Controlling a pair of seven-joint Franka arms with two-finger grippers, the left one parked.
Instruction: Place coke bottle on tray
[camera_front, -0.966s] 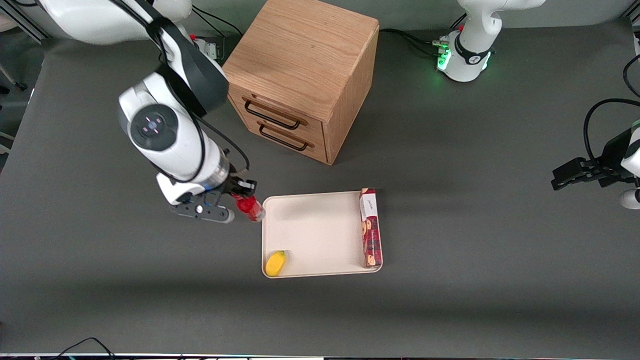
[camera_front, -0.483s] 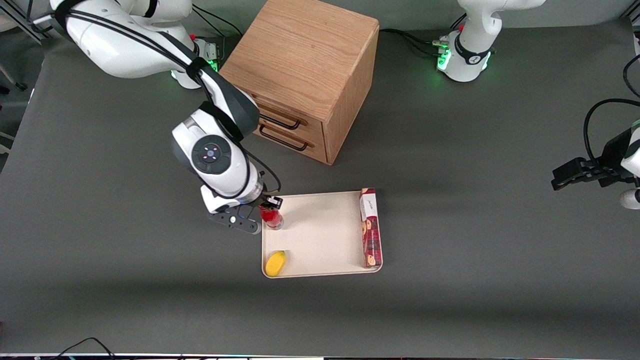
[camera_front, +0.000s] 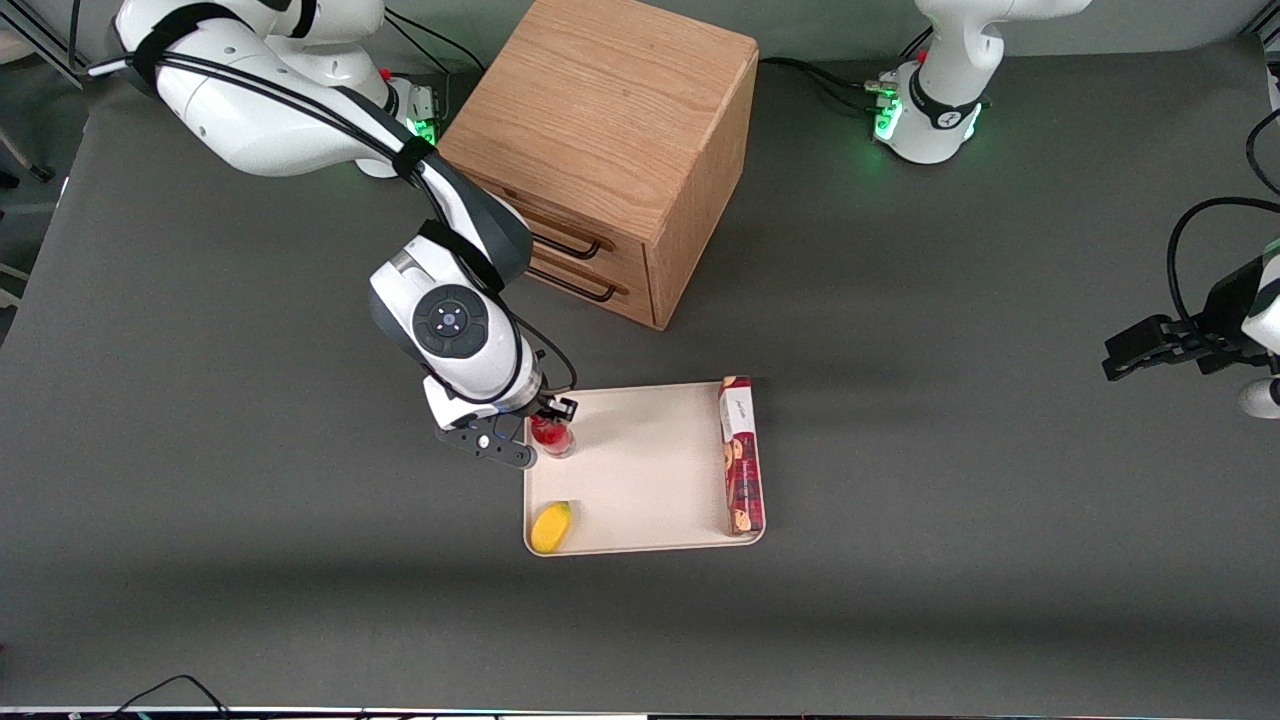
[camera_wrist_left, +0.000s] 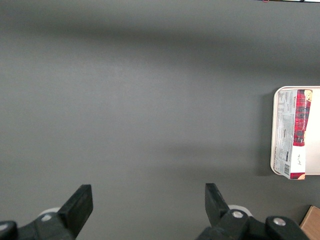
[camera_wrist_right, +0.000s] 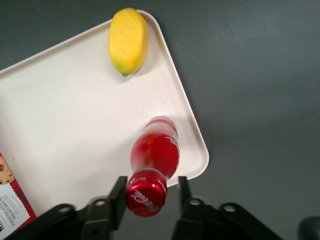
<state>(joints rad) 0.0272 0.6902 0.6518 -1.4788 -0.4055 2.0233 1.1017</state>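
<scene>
The coke bottle (camera_front: 551, 435), red with a red cap, stands on the cream tray (camera_front: 650, 470) just inside the corner nearest the working arm and the wooden cabinet. My right gripper (camera_front: 546, 424) is right above it. In the right wrist view the bottle (camera_wrist_right: 155, 150) rests with its base on the tray (camera_wrist_right: 75, 125) near the rim. The gripper (camera_wrist_right: 150, 195) straddles the red cap. One finger (camera_wrist_right: 119, 196) touches the cap. The other finger (camera_wrist_right: 183, 192) stands a little apart from it, so the jaws are open.
A yellow lemon (camera_front: 551, 526) lies in the tray's corner nearer the front camera, and a long dark-red cookie box (camera_front: 741, 455) lies along the tray's edge toward the parked arm. A wooden drawer cabinet (camera_front: 610, 130) stands farther from the camera than the tray.
My gripper carried the bottle from beside the tray to over its corner and set it down upright. The fingers have parted slightly from the cap.
</scene>
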